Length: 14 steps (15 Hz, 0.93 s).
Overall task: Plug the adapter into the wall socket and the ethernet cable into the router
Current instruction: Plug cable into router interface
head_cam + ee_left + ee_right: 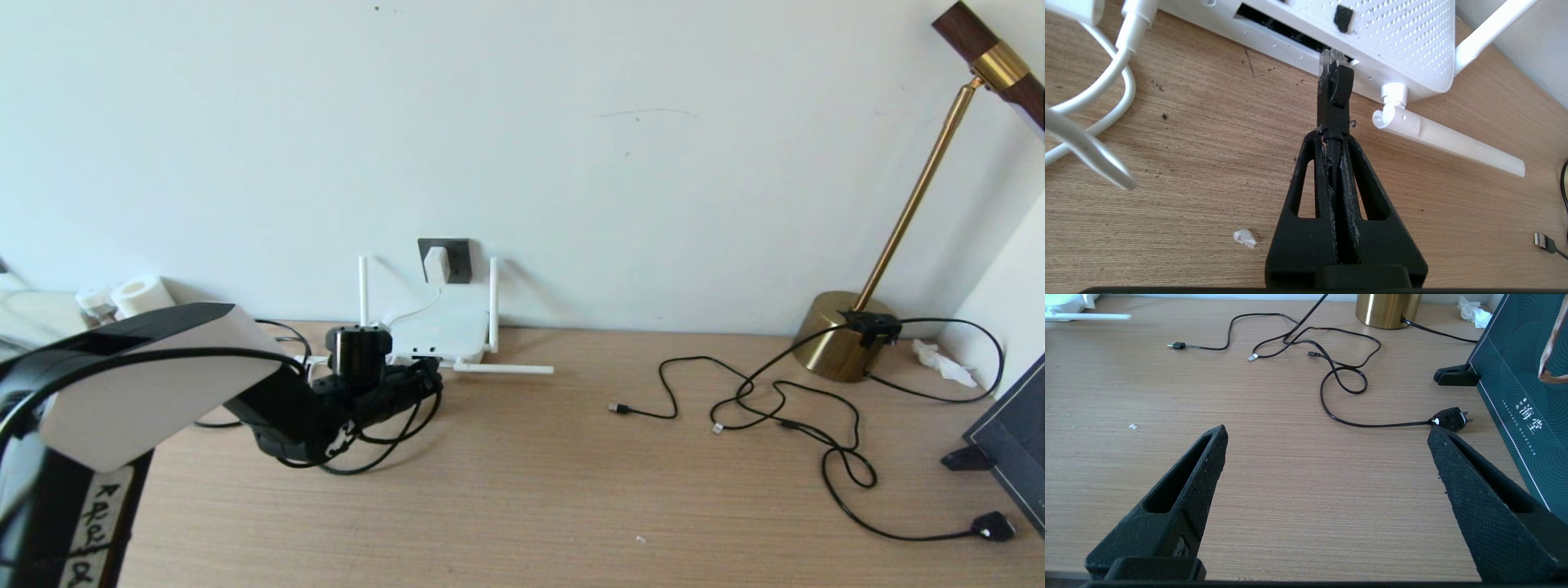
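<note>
Router (437, 331), flat white rounded box w/ four slim white stick antennas, sits on the wooden desk (571, 490) against the wall. One white square adapter (435, 263) is in the one dark grey wall socket (455, 260) above it. Left gripper (1333, 134) has jaws pressed together, pinching the thick black ethernet cable (1333, 98) just behind its plug; clear tip is at the router's port slot. Right gripper (1327, 437) hangs over bare desk, jaws spread wide. Two thin black cables (784, 408) lie near one brass lamp (845, 335).
</note>
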{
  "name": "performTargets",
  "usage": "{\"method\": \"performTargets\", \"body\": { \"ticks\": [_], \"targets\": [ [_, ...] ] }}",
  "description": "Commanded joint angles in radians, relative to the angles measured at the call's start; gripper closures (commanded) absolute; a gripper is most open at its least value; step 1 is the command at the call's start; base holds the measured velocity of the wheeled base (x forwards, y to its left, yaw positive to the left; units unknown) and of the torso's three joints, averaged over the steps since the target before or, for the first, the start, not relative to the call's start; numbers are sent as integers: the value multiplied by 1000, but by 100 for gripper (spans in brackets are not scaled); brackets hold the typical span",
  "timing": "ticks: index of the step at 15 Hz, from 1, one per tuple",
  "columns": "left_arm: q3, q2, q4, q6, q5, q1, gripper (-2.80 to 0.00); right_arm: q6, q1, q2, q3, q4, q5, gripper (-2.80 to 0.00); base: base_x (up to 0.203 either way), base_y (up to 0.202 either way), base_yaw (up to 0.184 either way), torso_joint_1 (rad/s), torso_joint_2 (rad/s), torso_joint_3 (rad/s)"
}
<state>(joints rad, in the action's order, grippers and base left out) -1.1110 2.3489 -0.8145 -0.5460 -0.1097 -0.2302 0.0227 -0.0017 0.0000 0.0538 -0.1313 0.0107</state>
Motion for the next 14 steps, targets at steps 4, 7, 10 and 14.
{"method": "performTargets", "body": {
  "ticks": [4,7,10,14],
  "targets": [
    [2,-2,-5,-3,-1,0,0,0,0,2,0,-1,0,-280,0,0,0,0,0,0],
    [2,-1,-5,-3,-1,0,0,0,0,2,0,-1,0,-280,0,0,0,0,0,0],
    [3,-3,-5,-3,1,0,0,0,-1,2,0,-1,0,-280,0,0,0,0,0,0],
    [10,-8,-5,-2,1,0,0,0,0,2,0,-1,0,-280,0,0,0,0,0,0]
  ]
}}
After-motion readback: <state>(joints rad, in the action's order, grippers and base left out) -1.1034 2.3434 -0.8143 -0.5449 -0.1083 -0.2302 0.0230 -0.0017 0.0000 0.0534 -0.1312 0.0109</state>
